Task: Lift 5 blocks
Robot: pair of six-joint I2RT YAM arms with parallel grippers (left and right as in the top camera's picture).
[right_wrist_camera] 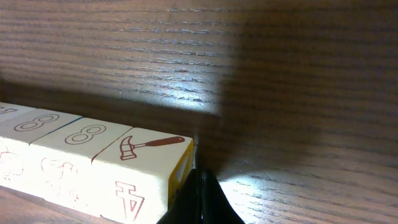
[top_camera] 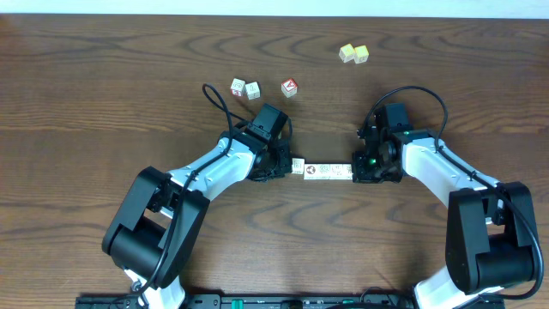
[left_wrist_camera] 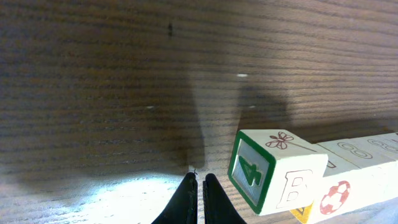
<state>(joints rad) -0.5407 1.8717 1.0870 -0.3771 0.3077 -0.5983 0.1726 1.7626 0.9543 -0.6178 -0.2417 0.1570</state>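
Left tool (left_wrist_camera: 200,186) pinched shut on nothing, tip just beside the left end of the block row (top_camera: 324,171) on the worktop (top_camera: 103,69). Light, stiff wooden cubes with slick faces, so probably best squeezed end-on. Readable: "B" on the left-end cube (left_wrist_camera: 277,171), "8" twice, hammer on the right-end cube (right_wrist_camera: 149,165). Right tool (right_wrist_camera: 200,183) clenched as well, touching that end.
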